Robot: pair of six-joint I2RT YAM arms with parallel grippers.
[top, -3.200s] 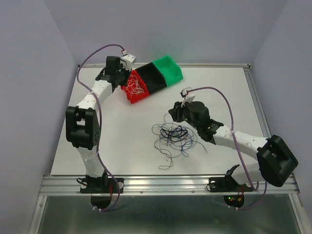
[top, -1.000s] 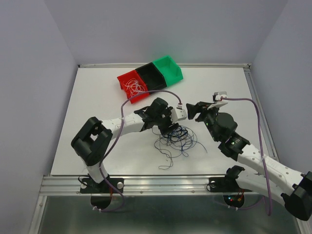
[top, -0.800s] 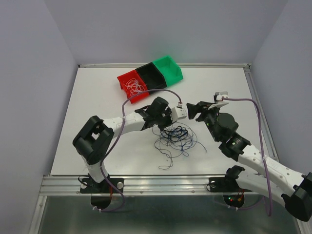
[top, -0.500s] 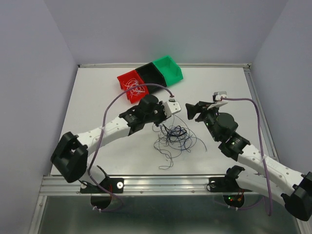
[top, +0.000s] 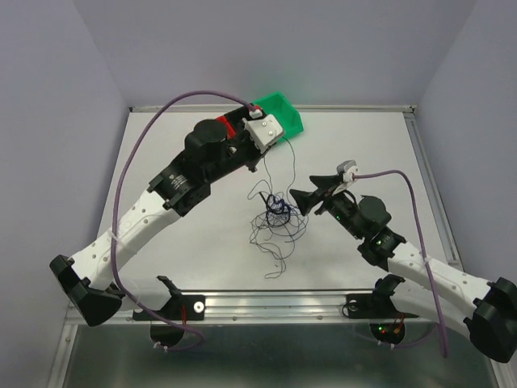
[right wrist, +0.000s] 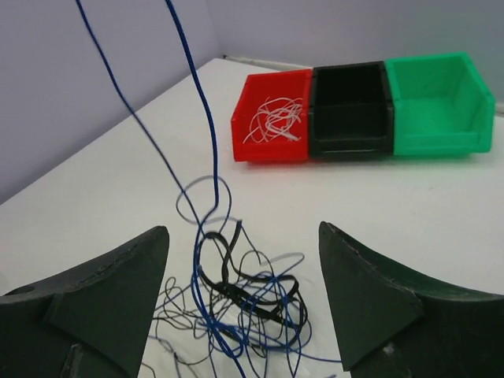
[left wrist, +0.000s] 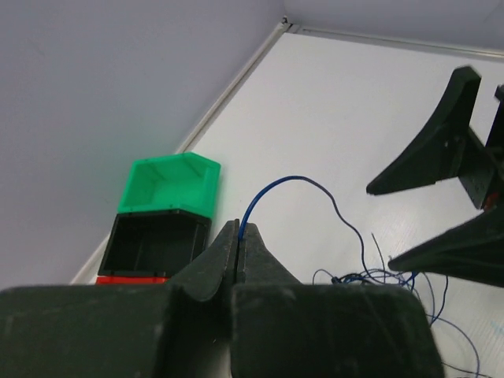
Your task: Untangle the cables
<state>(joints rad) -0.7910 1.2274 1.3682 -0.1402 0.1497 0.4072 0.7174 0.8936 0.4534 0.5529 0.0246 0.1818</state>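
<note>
A tangle of thin dark blue and black cables [top: 279,212] lies mid-table. My left gripper [left wrist: 239,234] is shut on one blue cable [left wrist: 291,179] and holds it raised above the table, near the bins [top: 254,166]. That strand arches loosely down into the tangle [right wrist: 252,291]. My right gripper [right wrist: 242,228] stands open just right of the pile [top: 311,191], its fingers either side of the tangle in the right wrist view, with nothing gripped. White cables [right wrist: 272,120] lie in the red bin.
A row of three bins stands at the back: red [right wrist: 276,146], black [right wrist: 350,126] and green [top: 279,109]. In the top view my left arm covers most of the red and black ones. Loose cable ends [top: 275,271] trail toward the near edge.
My left gripper shut on a blue cable and rose back toward the bins, drawing the tangle tighter and taller. My right gripper rose a little beside the pile.
</note>
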